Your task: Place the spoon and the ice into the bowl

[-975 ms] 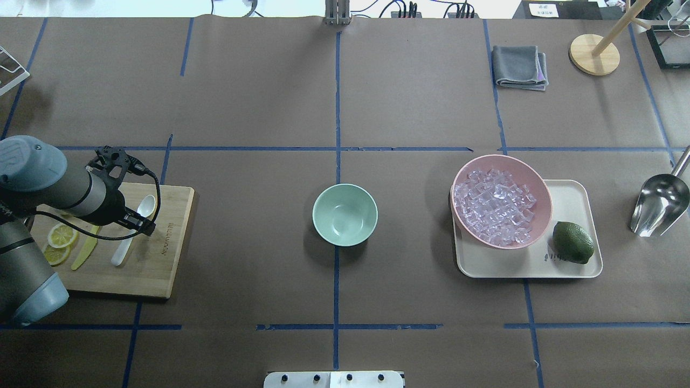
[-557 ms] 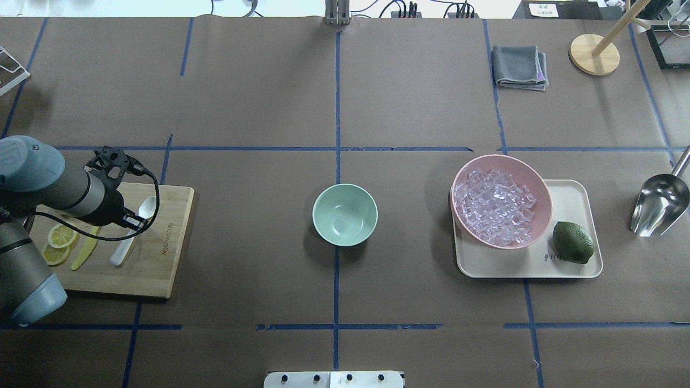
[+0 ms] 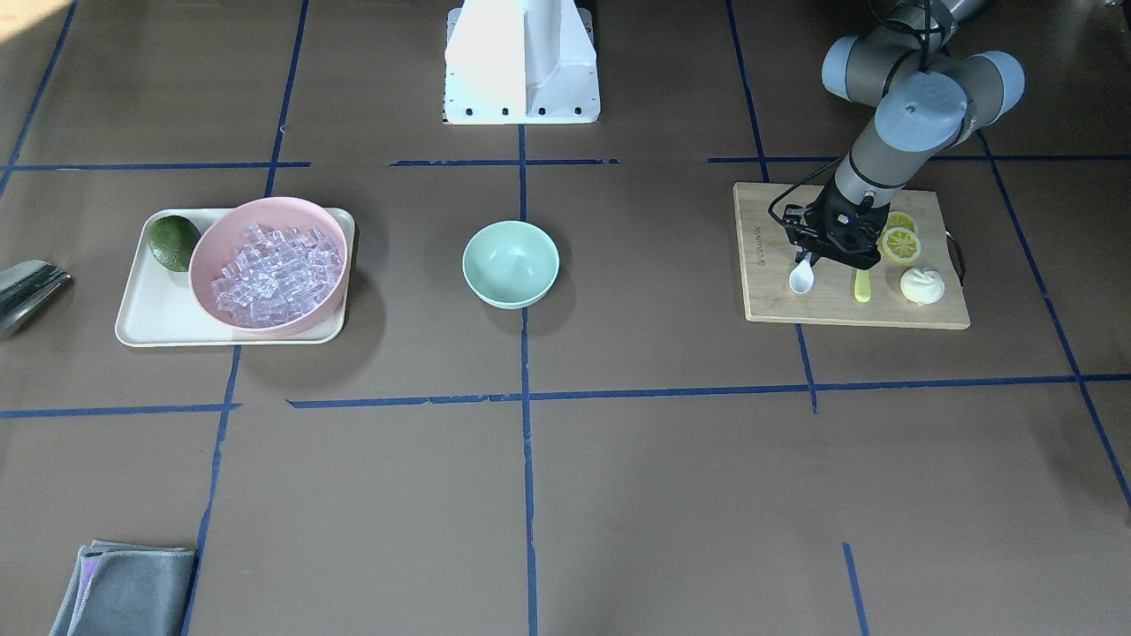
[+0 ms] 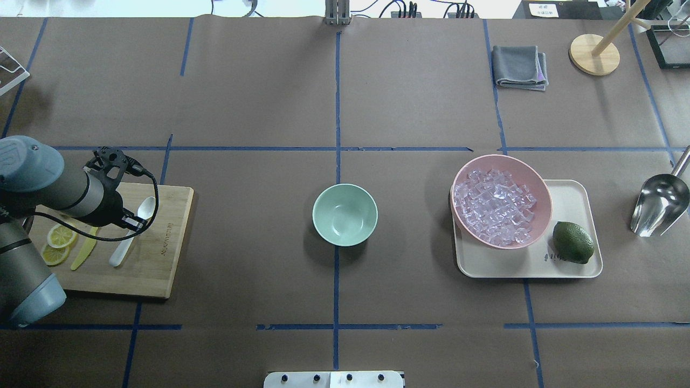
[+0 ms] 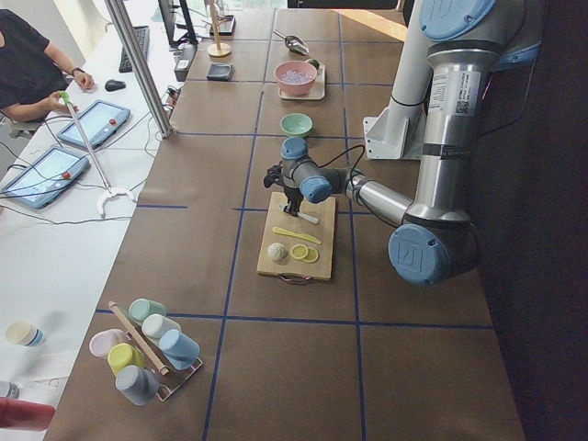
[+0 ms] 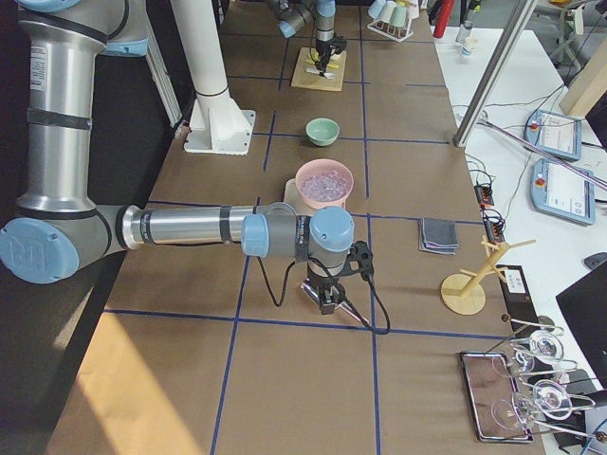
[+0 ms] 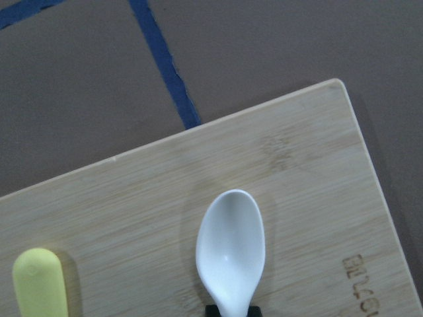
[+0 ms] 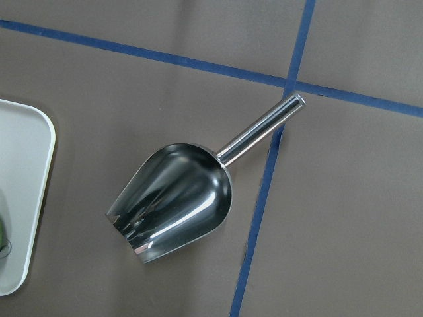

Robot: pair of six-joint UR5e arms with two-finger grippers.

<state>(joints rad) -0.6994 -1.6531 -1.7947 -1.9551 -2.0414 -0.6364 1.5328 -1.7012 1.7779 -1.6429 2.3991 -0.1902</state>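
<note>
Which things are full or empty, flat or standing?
Small white plastic spoon: lying flat on the wooden board.
Small mint-green bowl: upright, empty.
Wide pink bowl: upright, full of clear ice cubes.
Shiny metal scoop: lying down, empty.
Dark green avocado: whole.
Grey cloth: folded.
Left gripper: closed on the spoon's handle.

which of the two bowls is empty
The small mint-green bowl standing by itself is empty; the larger pink bowl on the tray is heaped with ice.
</note>
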